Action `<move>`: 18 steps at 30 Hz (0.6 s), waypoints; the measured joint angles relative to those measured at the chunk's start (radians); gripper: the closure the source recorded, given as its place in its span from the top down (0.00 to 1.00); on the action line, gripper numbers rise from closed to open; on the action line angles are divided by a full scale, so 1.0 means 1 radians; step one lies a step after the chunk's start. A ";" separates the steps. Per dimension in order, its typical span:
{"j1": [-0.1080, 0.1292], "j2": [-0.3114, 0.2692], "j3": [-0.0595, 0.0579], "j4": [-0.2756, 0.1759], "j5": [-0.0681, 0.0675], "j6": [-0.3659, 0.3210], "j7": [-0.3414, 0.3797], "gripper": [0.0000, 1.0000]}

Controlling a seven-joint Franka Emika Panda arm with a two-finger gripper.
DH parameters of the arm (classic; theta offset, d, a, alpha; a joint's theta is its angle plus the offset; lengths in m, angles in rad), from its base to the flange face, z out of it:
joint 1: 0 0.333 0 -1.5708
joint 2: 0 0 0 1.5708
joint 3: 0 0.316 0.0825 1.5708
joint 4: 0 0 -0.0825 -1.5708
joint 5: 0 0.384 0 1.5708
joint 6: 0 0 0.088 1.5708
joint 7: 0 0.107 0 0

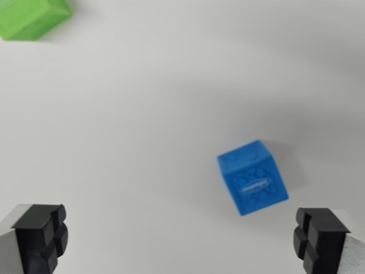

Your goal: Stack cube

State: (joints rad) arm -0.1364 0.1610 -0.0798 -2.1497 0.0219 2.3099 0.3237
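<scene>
Blue cube (252, 177) sits between wide-apart jaws, green cube (31, 17) well apart.

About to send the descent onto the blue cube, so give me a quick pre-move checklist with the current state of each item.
1. Hand open: ok, both fingers sit wide apart at the bottom corners with nothing between them.
2. Blue cube in view and free: ok, it rests alone on the white table.
3. Blue cube centred between the fingers: not ok, it sits toward the wrist view's right.
4. Cube faces square to the fingers: not ok, it looks rotated.
5. Green cube located: ok, top left corner, partly cut off.
6. Height above the blue cube: cannot tell from one view.
</scene>
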 joint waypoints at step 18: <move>-0.084 0.059 -0.007 -0.075 0.008 0.130 -0.318 1.00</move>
State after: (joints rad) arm -0.2203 0.2197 -0.0871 -2.2246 0.0296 2.4401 0.0055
